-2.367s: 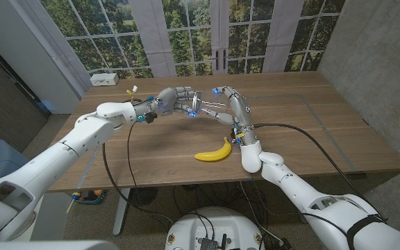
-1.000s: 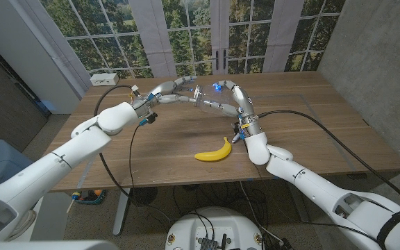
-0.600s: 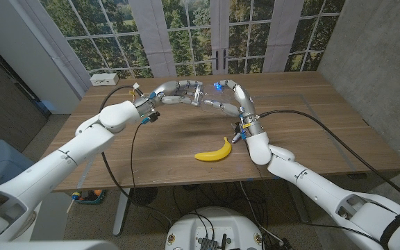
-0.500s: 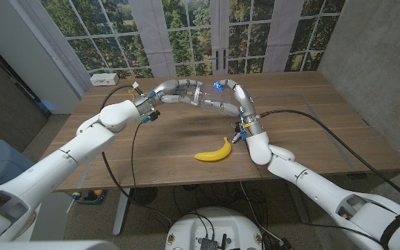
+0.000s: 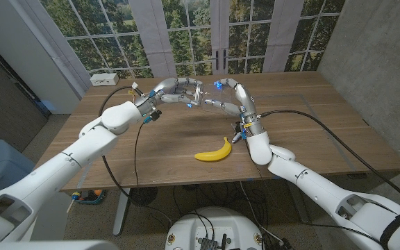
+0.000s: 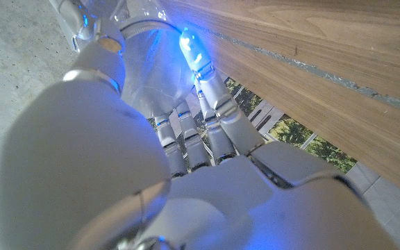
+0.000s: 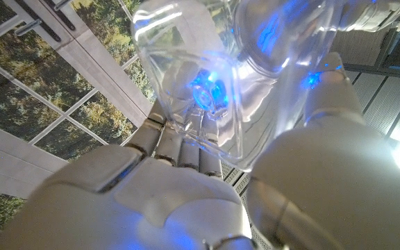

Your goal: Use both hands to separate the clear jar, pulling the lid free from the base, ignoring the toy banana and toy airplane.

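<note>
**Jar held in the air between both hands**

We see the jar [image 5: 201, 99] lifted above the table's [image 5: 297, 132] far half, near the middle of its width, caught between our two hands. It is clear plastic and hard to trace in the head view; we cannot tell there whether lid and base have come apart. In the right wrist view the base [image 7: 186, 83] shows as a squarish clear tub sitting against the right hand's fingers [image 7: 179, 149], with a rounder clear piece [image 7: 283, 35] just beyond it — whether that piece is seated on the base or free of it we cannot tell.

The left hand [image 5: 176, 93] reaches in from the left side and grips the jar's left end, fingers curled around it. In the left wrist view its fingers [image 6: 207, 121] run up to a clear rounded shape [image 6: 148, 62] lit blue. The right hand [image 5: 226, 98] grips the jar's right end, fingers wrapped over the clear wall — a blue light glows at its fingertips.

The banana [image 5: 214, 151] lies on the table near the front edge, to the left of the right forearm and well apart from the jar. A white box [image 5: 103, 79] sits at the table's far left corner. Behind the table stand tall windows [image 5: 186, 35] with trees outside.
</note>
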Action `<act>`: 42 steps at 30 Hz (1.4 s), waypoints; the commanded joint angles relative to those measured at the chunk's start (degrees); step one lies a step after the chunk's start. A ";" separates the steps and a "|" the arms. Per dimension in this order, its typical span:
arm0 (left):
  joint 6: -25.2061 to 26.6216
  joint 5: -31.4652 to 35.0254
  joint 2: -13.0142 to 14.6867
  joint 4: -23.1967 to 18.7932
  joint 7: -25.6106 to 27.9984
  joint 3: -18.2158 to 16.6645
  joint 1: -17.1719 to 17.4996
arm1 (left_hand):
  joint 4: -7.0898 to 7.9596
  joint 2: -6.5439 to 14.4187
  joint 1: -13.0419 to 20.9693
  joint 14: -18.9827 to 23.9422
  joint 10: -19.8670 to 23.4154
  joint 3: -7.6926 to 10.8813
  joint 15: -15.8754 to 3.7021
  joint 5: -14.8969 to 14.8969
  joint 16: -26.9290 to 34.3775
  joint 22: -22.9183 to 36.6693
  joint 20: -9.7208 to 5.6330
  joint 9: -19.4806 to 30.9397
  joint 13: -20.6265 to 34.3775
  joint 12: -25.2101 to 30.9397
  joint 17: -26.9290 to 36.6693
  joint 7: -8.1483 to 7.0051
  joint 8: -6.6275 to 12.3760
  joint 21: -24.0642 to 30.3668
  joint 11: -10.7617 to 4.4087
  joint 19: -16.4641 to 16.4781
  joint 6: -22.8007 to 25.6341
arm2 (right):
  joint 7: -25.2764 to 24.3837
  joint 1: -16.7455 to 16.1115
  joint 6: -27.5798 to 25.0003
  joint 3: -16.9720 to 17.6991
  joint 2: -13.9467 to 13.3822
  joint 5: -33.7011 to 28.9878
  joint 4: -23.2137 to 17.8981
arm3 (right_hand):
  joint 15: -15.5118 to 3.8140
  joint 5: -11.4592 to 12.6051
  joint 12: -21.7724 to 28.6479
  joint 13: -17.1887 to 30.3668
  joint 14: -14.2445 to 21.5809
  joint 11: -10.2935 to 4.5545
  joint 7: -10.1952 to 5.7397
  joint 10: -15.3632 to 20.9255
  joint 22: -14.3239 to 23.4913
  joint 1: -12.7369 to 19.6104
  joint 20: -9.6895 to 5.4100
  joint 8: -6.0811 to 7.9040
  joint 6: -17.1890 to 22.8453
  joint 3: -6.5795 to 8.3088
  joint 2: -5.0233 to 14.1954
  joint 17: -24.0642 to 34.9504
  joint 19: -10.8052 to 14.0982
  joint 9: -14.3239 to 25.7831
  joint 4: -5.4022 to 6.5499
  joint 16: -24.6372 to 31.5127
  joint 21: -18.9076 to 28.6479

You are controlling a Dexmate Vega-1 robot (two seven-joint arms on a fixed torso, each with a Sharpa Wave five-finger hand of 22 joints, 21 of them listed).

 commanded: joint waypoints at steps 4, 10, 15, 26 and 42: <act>11.66 -14.12 -1.13 -2.44 -1.68 -1.03 1.36 | 4.08 17.84 2.58 29.42 32.98 2.97 -16.01 -0.18 -1.14 -2.39 0.18 8.24 0.34 0.29 0.18 16.94 1.62 4.67 0.69 3.44 19.63 | -10.73 1.83 2.96 -0.85 1.44 -6.58 3.99 | -12.72 0.14 0.30 16.65 4.73 -16.16 -12.96 16.43 0.10 4.85 -2.84 2.97 13.33 3.68 15.00 0.35 -0.35 7.06 3.23 -0.14 0.50; 20.72 -22.71 -0.46 -3.99 -4.51 -1.15 0.37 | 6.67 18.33 -1.62 32.47 37.13 6.39 -15.92 -0.31 -1.03 -3.77 0.06 10.43 -0.48 -0.02 0.36 17.82 1.44 6.02 1.24 4.06 21.67 | -15.02 1.15 4.73 2.77 4.19 -14.37 6.30 | -12.70 0.10 0.10 16.62 4.89 -16.16 -13.23 16.45 -0.02 4.76 -2.92 2.96 13.35 3.67 14.94 0.50 -0.61 7.00 3.24 -0.31 0.78; 30.29 -30.44 0.48 -4.75 -7.17 -0.97 -1.72 | 8.50 18.52 -4.22 33.78 38.98 8.29 -15.63 -0.39 -0.38 -4.27 0.16 12.02 -0.57 -0.37 0.49 18.07 1.49 6.83 1.56 4.40 22.88 | -15.02 -0.82 7.52 9.63 8.07 -22.14 7.72 | -12.70 0.09 -0.10 16.61 4.89 -16.18 -13.17 16.38 -0.11 4.71 -3.04 2.91 13.44 3.73 14.98 0.56 -0.69 6.84 3.27 -0.57 1.07; 51.88 -54.48 -1.90 -0.60 -7.27 -3.25 -4.24 | 11.51 18.39 -9.32 35.16 45.68 13.42 -15.26 -0.35 7.03 -2.79 0.00 17.60 0.02 -1.55 2.26 17.77 5.37 10.70 2.04 4.68 27.15 | -15.02 -2.51 10.67 17.10 12.41 -29.96 8.79 | -12.77 0.08 -0.23 16.89 4.92 -16.14 -13.17 16.32 -0.25 4.75 -3.26 2.96 13.36 3.85 15.03 0.70 -1.12 6.91 3.21 -0.94 1.45; 59.90 -61.31 -0.99 -0.70 -2.68 -3.50 -5.66 | 20.20 17.68 -28.75 35.33 48.92 23.19 -14.46 1.21 28.77 5.36 -0.59 25.25 -0.41 15.43 3.90 16.94 13.49 23.57 2.35 2.76 31.54 | -15.02 -3.49 10.29 18.02 12.29 -30.25 6.91 | -12.73 0.00 -0.56 17.05 4.90 -16.10 -12.83 16.28 -0.41 4.80 -3.29 3.01 13.20 3.87 15.04 1.04 -1.72 7.00 3.18 -1.33 2.09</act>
